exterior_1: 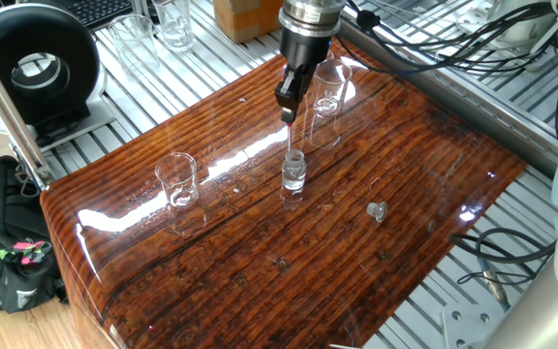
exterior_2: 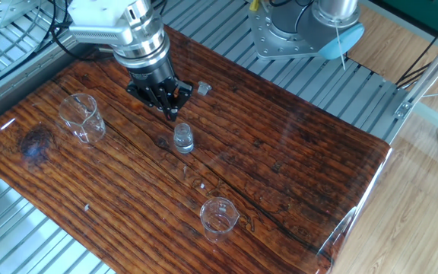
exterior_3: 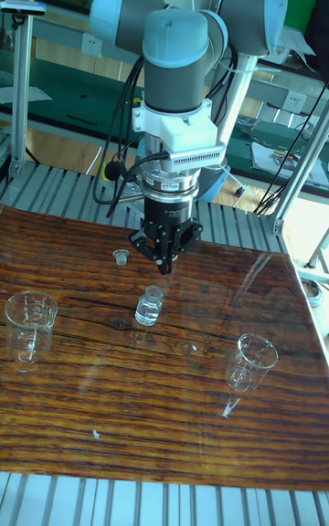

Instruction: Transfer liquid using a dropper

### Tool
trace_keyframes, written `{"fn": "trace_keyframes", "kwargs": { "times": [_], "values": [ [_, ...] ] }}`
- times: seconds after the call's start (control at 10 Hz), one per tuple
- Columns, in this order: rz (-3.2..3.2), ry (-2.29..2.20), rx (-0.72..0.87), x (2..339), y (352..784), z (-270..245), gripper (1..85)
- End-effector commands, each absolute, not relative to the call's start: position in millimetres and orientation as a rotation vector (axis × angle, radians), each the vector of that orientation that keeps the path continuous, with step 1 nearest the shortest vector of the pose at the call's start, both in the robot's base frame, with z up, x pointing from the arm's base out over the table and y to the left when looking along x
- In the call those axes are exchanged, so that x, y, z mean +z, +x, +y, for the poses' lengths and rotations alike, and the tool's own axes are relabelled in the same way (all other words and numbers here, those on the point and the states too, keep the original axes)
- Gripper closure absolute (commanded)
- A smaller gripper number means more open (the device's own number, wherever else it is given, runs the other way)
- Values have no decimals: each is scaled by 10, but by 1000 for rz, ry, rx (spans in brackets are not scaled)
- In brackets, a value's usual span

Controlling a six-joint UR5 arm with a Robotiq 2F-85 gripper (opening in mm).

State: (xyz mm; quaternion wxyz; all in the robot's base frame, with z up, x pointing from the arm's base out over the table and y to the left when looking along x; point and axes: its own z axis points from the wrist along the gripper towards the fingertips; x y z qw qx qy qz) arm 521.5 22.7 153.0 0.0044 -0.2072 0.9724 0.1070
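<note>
My gripper (exterior_1: 288, 100) (exterior_2: 171, 106) (exterior_3: 165, 263) points straight down, shut on the red bulb of the dropper (exterior_1: 290, 136). The thin clear tube hangs from the fingers, and its tip is at the mouth of a small open glass vial (exterior_1: 293, 173) (exterior_2: 183, 138) (exterior_3: 150, 305) standing mid-table. The liquid shows clear in the vial but is too faint to make out in the tube. In the other fixed view and the tall view the tube barely shows.
A small beaker (exterior_1: 176, 180) (exterior_2: 219, 217) (exterior_3: 249, 363) and a larger one (exterior_1: 327, 97) (exterior_2: 80, 118) (exterior_3: 27, 320) stand on either side of the vial on the wooden table (exterior_1: 260, 271). The vial's cap (exterior_1: 377, 210) (exterior_2: 203, 89) (exterior_3: 120, 257) lies nearby. Off the table are more glassware (exterior_1: 172, 24) and cables.
</note>
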Motion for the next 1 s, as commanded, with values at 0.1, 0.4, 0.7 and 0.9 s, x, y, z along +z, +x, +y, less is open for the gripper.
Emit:
{"fn": "trace_keyframes", "kwargs": {
  "times": [0.1,0.4,0.7,0.9],
  "values": [
    [3042,-643,343,1511,5217,226,840],
    [3038,-649,344,1458,5212,208,840],
    [3036,-646,346,1428,5213,238,840],
    [3036,-643,345,1395,5213,259,840]
  ]
}}
